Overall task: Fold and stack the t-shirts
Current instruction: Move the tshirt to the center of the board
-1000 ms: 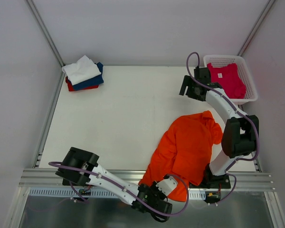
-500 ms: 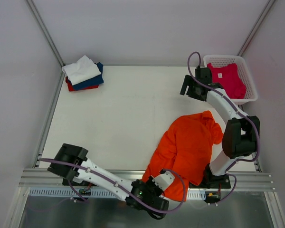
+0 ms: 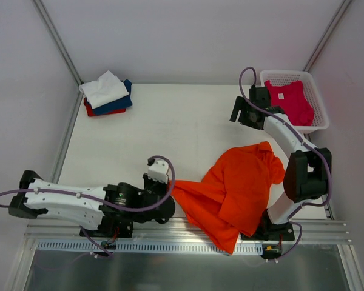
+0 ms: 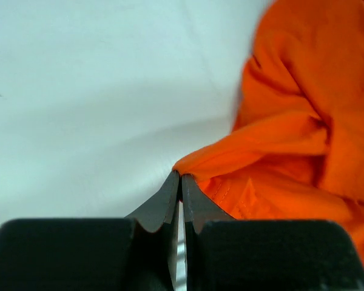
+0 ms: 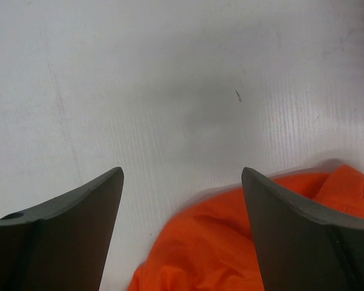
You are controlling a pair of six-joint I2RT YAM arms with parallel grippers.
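White table (image 3: 158, 133) beneath all. Orange t-shirt (image 3: 246, 182) crumpled at near right, one corner drawn out leftward, near hem over front rail. White mesh basket (image 3: 320, 106) at far right, magenta-pink t-shirt (image 3: 291, 102) inside, white neck label up. Far left corner: folded stack, white t-shirt (image 3: 104, 89) on navy t-shirt (image 3: 120, 104) on red t-shirt (image 3: 90, 111). Left gripper (image 4: 180, 177) pressed together, pinching orange corner high over table. Right gripper (image 5: 182, 176) spread wide, holding nothing, above table by orange cloth's far edge.
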